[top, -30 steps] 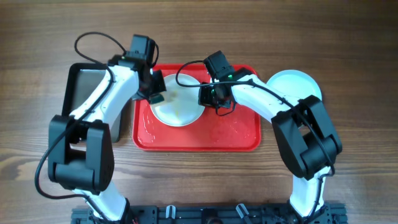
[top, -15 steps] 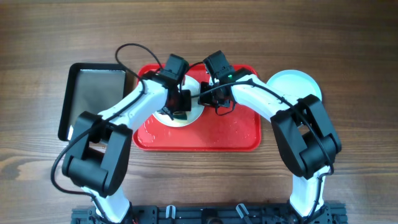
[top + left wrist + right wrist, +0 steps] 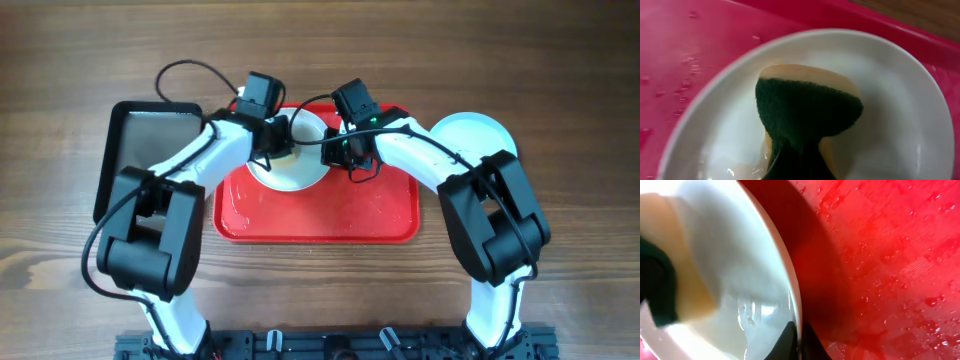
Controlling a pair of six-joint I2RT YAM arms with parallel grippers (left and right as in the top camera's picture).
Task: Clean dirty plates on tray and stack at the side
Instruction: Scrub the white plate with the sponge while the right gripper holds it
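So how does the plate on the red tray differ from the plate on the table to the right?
The tray plate looks white; the table plate has a pale blue tint. The tray plate has a sponge pressed on it; the table plate is bare. Both are round and shallow.

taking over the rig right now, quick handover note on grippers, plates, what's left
Left gripper: shut on the sponge, pressed onto the white plate.
Right gripper: jaws clamp that plate's right rim.
The white plate sits on the wet red tray, back left.
Done: a pale blue plate lies off the tray at right; stack count unclear.
Left: finish scrubbing, then stack the white plate there.
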